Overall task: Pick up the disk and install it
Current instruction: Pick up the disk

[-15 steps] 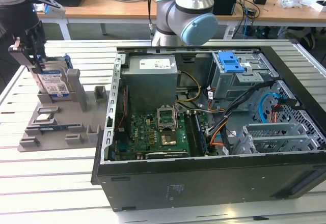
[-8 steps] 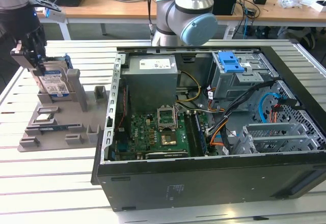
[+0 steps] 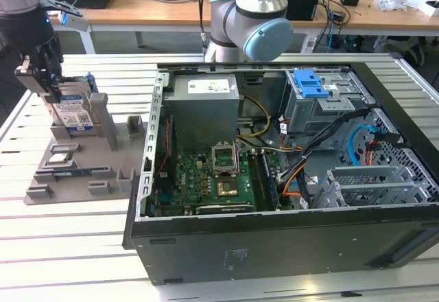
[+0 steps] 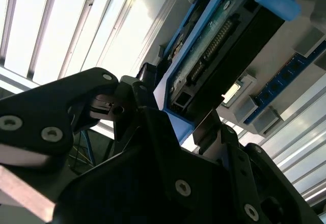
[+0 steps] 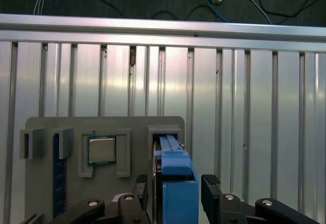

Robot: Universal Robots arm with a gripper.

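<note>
Evidently the gripper [image 5: 176,187] straddled the disk [image 5: 172,155]; fingers [image 5: 211,183] stood apart with slim gaps either side, not clamped; the disk stood on edge in the grey holder [image 3: 104,118], at 9 o'clock of the open case [image 3: 274,247] in the exterior view; we judged 12 o'clock free for lifting; holder walls hemmed its flanks; case wall near at 3 o'clock.

My arm [image 3: 255,20] stands at the back of the exterior view, its blue-capped joint turned toward the camera. I see the wrist [image 3: 24,3] upright at the exterior view's left, and the gripper [image 3: 53,95] hangs beneath it, pointing straight down.
</note>
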